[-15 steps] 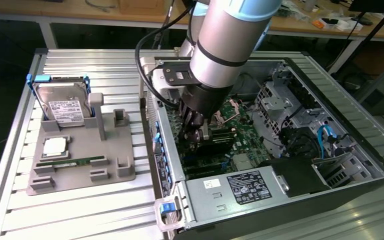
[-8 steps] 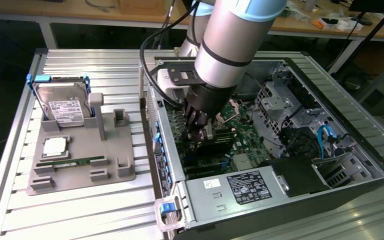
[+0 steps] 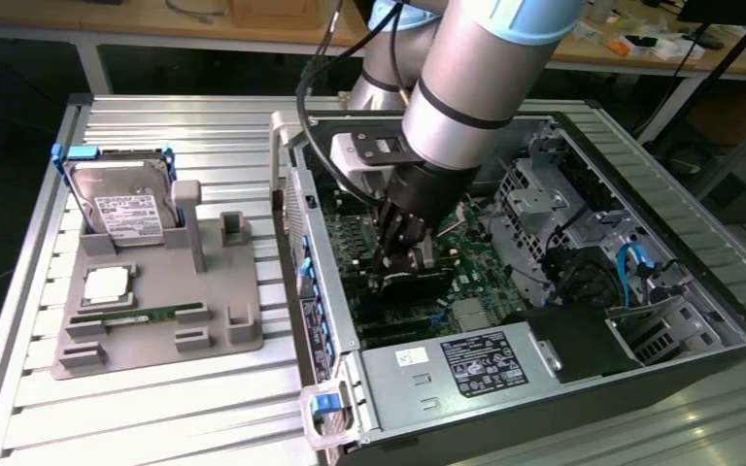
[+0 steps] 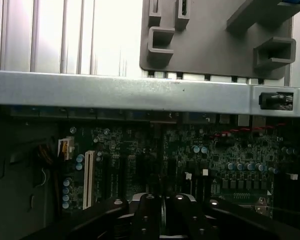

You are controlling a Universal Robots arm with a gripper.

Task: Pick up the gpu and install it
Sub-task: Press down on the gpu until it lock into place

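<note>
Jaws together, the black gripper (image 3: 407, 260) reaches down into the open computer case (image 3: 684, 291), its matte fingers (image 4: 149, 216) pressed nearly flush in the wrist view, studded with small round screw heads. Directly beneath them in the exterior view sits the gpu (image 3: 412, 283), a thin flat black card standing on edge over the motherboard (image 3: 470, 254); the fingertips meet its upper edge, though whether they pinch it or merely press on it is hard to make out, and the card's lower edge shows below the fingers. Around the jaws spreads the dark green circuit board, dotted with cylindrical capacitors and a white slot (image 4: 88, 179). Just past them runs the case's dull sheet-metal side wall (image 4: 140, 92). Beyond that wall lies the grey plastic parts tray (image 3: 152, 320) with blocky raised holders, resting on a ribbed aluminium table (image 3: 36, 320). On the tray a silver hard drive (image 3: 124, 209) with a white label leans upright, and a narrow green RAM stick (image 3: 137, 315) lies flat.
</note>
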